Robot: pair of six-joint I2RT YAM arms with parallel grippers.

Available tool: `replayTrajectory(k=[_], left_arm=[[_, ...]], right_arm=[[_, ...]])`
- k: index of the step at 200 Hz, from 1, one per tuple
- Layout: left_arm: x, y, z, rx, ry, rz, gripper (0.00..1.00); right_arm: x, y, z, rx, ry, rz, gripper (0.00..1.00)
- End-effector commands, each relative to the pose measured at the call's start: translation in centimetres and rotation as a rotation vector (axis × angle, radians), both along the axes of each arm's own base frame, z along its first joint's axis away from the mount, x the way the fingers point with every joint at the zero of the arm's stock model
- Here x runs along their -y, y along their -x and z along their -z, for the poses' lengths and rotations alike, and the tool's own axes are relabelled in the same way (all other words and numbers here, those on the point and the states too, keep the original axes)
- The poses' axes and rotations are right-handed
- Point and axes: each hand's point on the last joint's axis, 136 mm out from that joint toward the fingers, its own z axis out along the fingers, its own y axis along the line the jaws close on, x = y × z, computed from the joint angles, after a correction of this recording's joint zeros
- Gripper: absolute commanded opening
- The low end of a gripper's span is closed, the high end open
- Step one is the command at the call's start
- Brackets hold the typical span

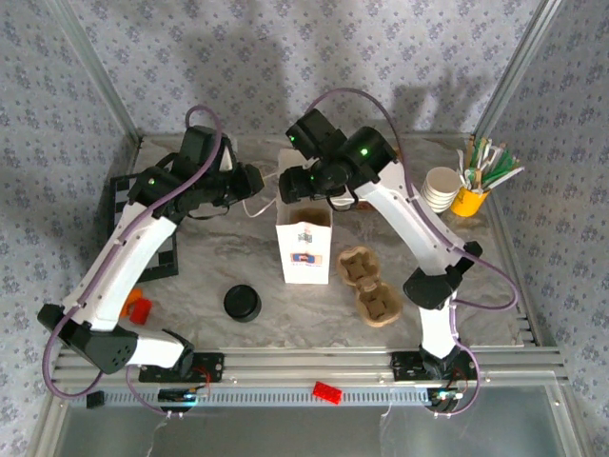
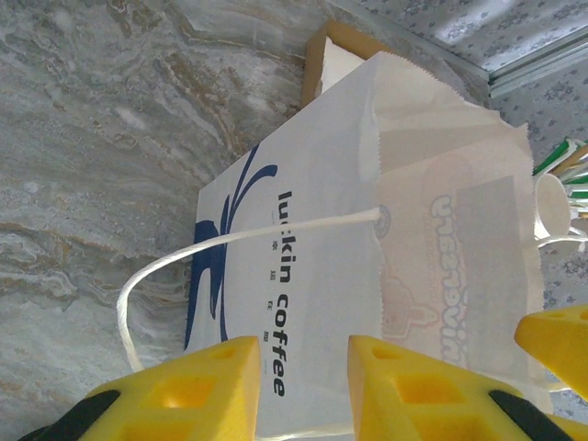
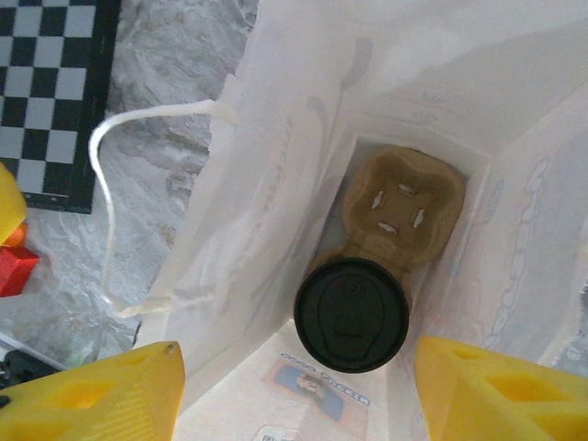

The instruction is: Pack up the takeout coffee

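White paper bag [image 1: 304, 249] upright at centre of the top view, takeout coffee [image 3: 351, 314] inside it on a cardboard carrier [image 3: 404, 207], lower centre of the right wrist view, right gripper [image 3: 299, 354] over the bag mouth, fingers wide apart and empty, left gripper [image 2: 303, 344] at the bag's side, fingers narrowly apart, any hold unclear.

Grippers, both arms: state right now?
Left gripper: narrow gap against the paper bag; grip cannot be told.
Right gripper: open, empty, over the paper bag.

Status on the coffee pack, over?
Right gripper open above bag mouth. Left gripper jaws apart at bag side. Takeout coffee seated in carrier, inside bag. No obstruction seen.
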Motion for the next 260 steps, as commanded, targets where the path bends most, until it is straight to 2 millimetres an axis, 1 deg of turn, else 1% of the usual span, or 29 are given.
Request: replayTrajectory(k=[1,29,70,108,123,134,150,157,171,187,196,203,217,228,247,260], left_arm=[[0.4,0.4,-1.8,0.051,0.009,0.034,0.31],[0.7,0.3,-1.9,0.058,0.007,0.047,0.31],[0.5,0.2,-2.3,0.075,-0.012,0.051,0.31],[0.5,-0.1,-2.6,0.101,-0.036,0.063,0.31],[0.6,-0.3,-2.9,0.114,-0.047,0.078,0.31],[0.7,-0.4,-3.1,0.131,-0.058,0.092,0.31],[0.8,-0.7,-3.6,0.16,-0.075,0.116,0.31],[1.0,-0.9,-3.7,0.173,-0.083,0.132,0.31],[0.9,-1.3,-3.9,0.189,-0.097,0.146,0.31],[0.9,-1.7,-4.2,0.214,-0.106,0.161,0.32],[0.8,-1.9,-4.4,0.223,-0.111,0.162,0.32],[0.8,-2.2,-4.3,0.227,-0.118,0.166,0.32],[0.9,-2.5,-4.5,0.24,-0.12,0.185,0.33],[1.0,-2.7,-4.7,0.251,-0.122,0.201,0.34],[0.9,-3.1,-5.2,0.282,-0.129,0.212,0.35],[1.0,-3.3,-5.3,0.299,-0.138,0.22,0.35]], right_arm=[[1.2,0.8,-2.5,0.04,-0.034,-0.014,0.67],[2.0,1.0,-3.8,0.074,-0.054,-0.012,0.66],[3.2,1.5,-5.6,0.115,-0.096,-0.011,0.65],[4.6,1.9,-7.0,0.126,-0.187,-0.005,0.65],[5.7,1.9,-7.7,0.139,-0.218,0.017,0.65],[7.0,1.6,-8.1,0.157,-0.227,0.046,0.65],[9.3,1.0,-8.2,0.178,-0.219,0.109,0.65],[10.7,0.7,-8.2,0.188,-0.212,0.145,0.66],[13.7,-0.2,-7.5,0.199,-0.179,0.242,0.66],[17.2,-0.8,-6.9,0.207,-0.149,0.331,0.67],[19.5,-1.1,-6.3,0.206,-0.113,0.398,0.68],[20.8,-1.3,-5.7,0.198,-0.09,0.429,0.68],[24.2,-1.7,-4.4,0.183,-0.032,0.518,0.69],[26.2,-2.0,-3.4,0.171,0.006,0.557,0.7],[30.4,-2.4,-1.7,0.148,0.069,0.661,0.7],[32.8,-2.8,-0.6,0.121,0.071,0.727,0.68]])
